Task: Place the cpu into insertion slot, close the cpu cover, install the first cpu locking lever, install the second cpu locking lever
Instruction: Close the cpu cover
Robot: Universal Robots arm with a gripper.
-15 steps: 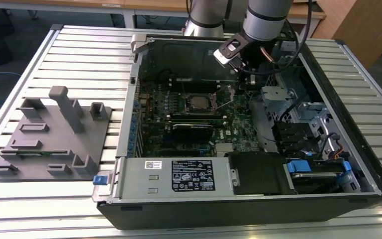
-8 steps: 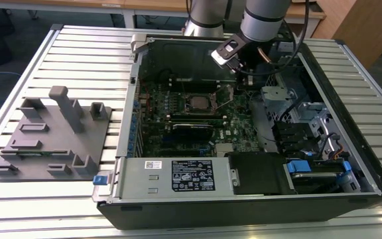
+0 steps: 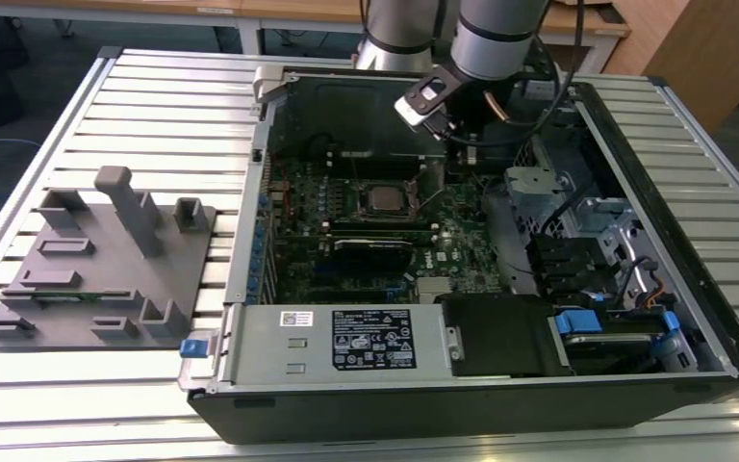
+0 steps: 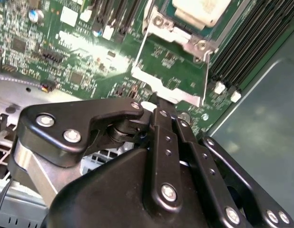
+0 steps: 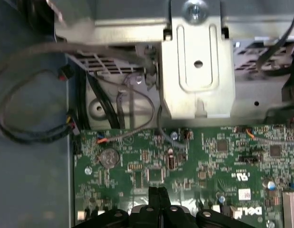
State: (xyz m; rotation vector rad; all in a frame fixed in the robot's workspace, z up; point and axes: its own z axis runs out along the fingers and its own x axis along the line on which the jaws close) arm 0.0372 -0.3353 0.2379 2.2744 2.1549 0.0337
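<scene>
The cpu (image 3: pixel 383 198) lies pale and square in the insertion slot (image 3: pixel 358 208) on the green motherboard; its pale face also shows in the second wrist view (image 4: pixel 200 8). The cpu cover (image 4: pixel 171 93), a thin metal frame with a square cut-out, stands tilted up from the socket, and the board shows through its opening. My gripper (image 3: pixel 460 152) hangs inside the case, just beyond the socket toward the exterior view's right. Its black fingers (image 4: pixel 162 124) are pressed together, and the gripper (image 4: pixel 159 108) tip is right at the cover's free edge. Nothing shows between the fingers in the first wrist view, gripper (image 5: pixel 156 194).
A labelled power supply box (image 3: pixel 344 342) fills the case's near side. The metal drive cage (image 3: pixel 537 188) and cables (image 5: pixel 28 95) crowd the exterior view's right. Long black memory slots (image 4: pixel 247 42) run beside the socket. A grey fixture block (image 3: pixel 100 260) sits on the slatted table (image 3: pixel 151 87).
</scene>
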